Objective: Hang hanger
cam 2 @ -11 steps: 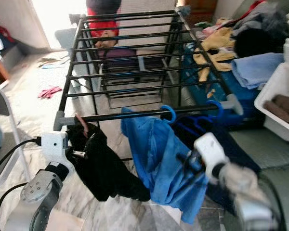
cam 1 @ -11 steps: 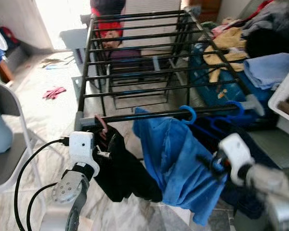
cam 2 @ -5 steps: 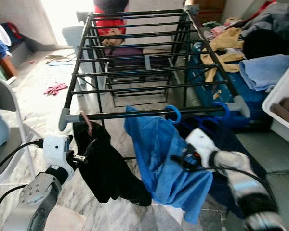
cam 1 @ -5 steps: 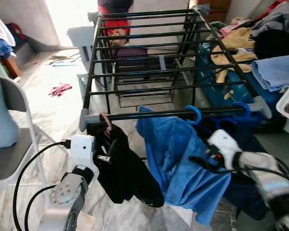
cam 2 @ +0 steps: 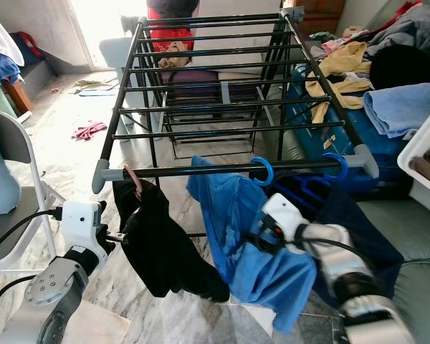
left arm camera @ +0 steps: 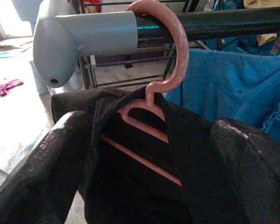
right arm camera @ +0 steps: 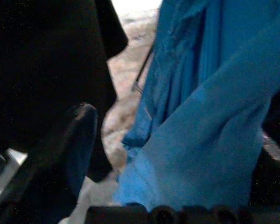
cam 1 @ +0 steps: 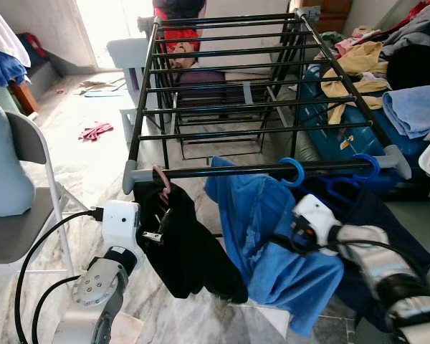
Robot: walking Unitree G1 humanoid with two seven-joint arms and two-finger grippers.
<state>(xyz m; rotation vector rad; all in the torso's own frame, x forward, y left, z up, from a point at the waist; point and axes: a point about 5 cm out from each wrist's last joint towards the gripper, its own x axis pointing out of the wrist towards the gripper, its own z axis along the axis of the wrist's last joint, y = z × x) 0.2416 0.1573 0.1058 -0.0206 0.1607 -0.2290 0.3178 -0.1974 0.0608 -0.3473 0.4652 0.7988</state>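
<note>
Pink hanger [left arm camera: 163, 79] is hooked on the rack bar [cam 1: 222, 171]; left end effector [left arm camera: 144, 158] is spread apart near it, right end effector [cam 1: 283, 240] can't be told.

I see bare front rail [cam 1: 222, 172] between the pink hanger [left arm camera: 165, 70] at 9 o'clock and 2 blue hooks [cam 1: 294, 170] at 3; black garment [cam 1: 190, 247] and blue shirt [cam 1: 272, 236] block below.
</note>
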